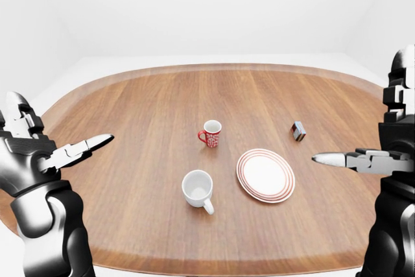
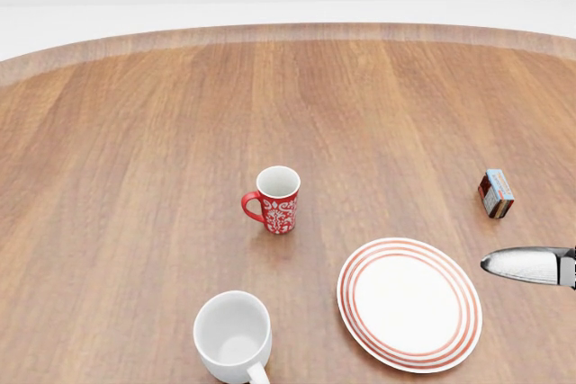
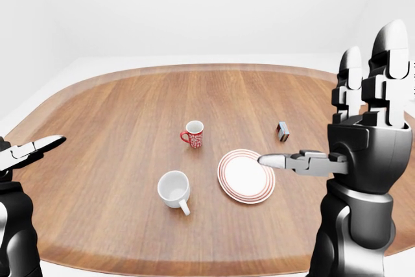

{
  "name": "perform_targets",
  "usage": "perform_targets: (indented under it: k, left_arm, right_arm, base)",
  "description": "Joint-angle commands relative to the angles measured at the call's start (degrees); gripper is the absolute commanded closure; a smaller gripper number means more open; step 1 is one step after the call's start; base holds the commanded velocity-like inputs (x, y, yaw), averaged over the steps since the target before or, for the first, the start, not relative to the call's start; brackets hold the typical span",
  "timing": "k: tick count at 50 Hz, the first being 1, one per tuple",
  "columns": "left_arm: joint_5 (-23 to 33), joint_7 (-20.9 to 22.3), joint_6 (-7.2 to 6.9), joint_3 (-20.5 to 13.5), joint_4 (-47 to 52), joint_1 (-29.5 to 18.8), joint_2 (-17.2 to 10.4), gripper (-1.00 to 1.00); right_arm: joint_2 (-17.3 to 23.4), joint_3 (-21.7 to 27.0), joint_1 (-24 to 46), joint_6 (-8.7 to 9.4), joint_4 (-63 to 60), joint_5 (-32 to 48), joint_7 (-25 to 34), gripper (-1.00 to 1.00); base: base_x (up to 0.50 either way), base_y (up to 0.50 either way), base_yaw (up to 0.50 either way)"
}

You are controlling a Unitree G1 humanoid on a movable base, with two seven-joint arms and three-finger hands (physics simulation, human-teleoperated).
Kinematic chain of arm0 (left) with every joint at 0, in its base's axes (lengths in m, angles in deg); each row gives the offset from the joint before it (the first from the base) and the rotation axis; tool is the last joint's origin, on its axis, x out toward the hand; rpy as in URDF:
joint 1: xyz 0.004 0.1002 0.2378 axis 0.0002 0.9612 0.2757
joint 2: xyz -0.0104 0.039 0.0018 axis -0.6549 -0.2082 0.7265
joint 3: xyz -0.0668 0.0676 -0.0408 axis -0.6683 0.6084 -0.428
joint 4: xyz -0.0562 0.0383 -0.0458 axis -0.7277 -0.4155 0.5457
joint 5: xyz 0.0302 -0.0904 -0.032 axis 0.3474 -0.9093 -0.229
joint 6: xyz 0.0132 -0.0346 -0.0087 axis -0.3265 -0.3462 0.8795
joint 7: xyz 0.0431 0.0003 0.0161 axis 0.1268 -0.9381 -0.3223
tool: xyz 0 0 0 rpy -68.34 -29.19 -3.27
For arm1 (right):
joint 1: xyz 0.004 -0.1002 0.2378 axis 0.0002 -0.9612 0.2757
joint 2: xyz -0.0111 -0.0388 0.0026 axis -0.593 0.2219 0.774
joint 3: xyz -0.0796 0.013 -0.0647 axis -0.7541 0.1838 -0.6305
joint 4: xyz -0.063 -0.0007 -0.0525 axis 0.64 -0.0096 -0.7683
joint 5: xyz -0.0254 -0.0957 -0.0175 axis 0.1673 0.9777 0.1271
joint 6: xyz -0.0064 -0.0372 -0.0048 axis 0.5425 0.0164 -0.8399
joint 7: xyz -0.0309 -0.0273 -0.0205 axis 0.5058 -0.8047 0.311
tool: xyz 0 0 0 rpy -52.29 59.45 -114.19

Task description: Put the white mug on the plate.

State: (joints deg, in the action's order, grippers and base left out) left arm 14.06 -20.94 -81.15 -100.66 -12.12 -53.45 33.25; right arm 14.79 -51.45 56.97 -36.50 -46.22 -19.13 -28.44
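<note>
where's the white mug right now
In the head view the white mug sits at the bottom, left of the plate and below the red mug.

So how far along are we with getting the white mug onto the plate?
Nothing looks done yet. The white mug stands on the table, left of the plate in the head view and apart from it; the plate is bare. Neither hand holds anything: the left hand and right hand are raised, fingers open, at the table's sides. Reaching, grasping, lifting and placing all remain.
</note>
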Motion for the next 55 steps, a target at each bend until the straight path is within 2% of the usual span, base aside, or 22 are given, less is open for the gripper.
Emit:
perform_targets:
  k: [1, 8, 11, 18, 22, 29, 38, 45, 55]
  left_arm:
    - [0.09, 0.01, 0.0, 0.07, 0.0, 0.06, 0.05, -1.0]
    - [0.05, -0.03, 0.0, 0.06, 0.08, 0.0, 0.03, -1.0]
    - [0.13, 0.01, 0.0, 0.13, -0.13, 0.0, 0.07, -1.0]
    - [0.11, -0.01, 0.0, 0.17, -0.04, 0.02, 0.11, -1.0]
    - [0.07, -0.02, 0.0, 0.19, -0.23, -0.06, 0.09, -1.0]
    - [-0.03, -0.07, 0.0, 0.11, -0.43, -0.13, -0.01, -1.0]
    - [-0.03, -0.05, 0.0, 0.21, -1.05, -0.27, -0.15, -1.0]
    - [0.04, -0.02, 0.0, 0.33, -1.07, -0.13, -0.07, -1.0]
    - [-0.03, 0.1, 0.0, 0.16, -0.95, 0.11, 0.07, -1.0]
  right_arm:
    - [0.62, -0.58, 1.18, 0.0, 0.78, 0.91, 0.08, -1.0]
    - [1.28, -3.94, 2.92, 0.0, 2.4, 3.92, -0.32, -1.0]
    - [2.28, -6.36, 5.73, 0.0, 3.37, 6.22, -0.22, -1.0]
    - [3.1, -14.97, 14.04, 0.0, 11.63, 13.65, 1.41, -1.0]
    - [3.03, -20.36, 19.5, 0.0, 20.95, 20.33, 4.91, -1.0]
    - [0.49, -24.36, 24.61, 0.0, 31.58, 29.89, 10.65, -1.0]
    - [-3.3, -29.2, 27.72, 0.0, 37.4, 42.07, 18.54, -1.0]
    - [-6.01, -33.82, 27.9, 0.0, 40.36, 55.3, 30.76, -1.0]
    - [-10.03, -34.81, 26.84, 0.0, 43.78, 71.22, 31.38, -1.0]
  base:
    - [0.0, 0.0, 0.0]
    - [0.0, 0.0, 0.0]
    - [0.0, 0.0, 0.0]
    - [0.0, 0.0, 0.0]
    - [0.0, 0.0, 0.0]
    - [0.0, 0.0, 0.0]
    - [0.0, 0.0, 0.0]
    - [0.0, 0.0, 0.0]
    - [0.0, 0.0, 0.0]
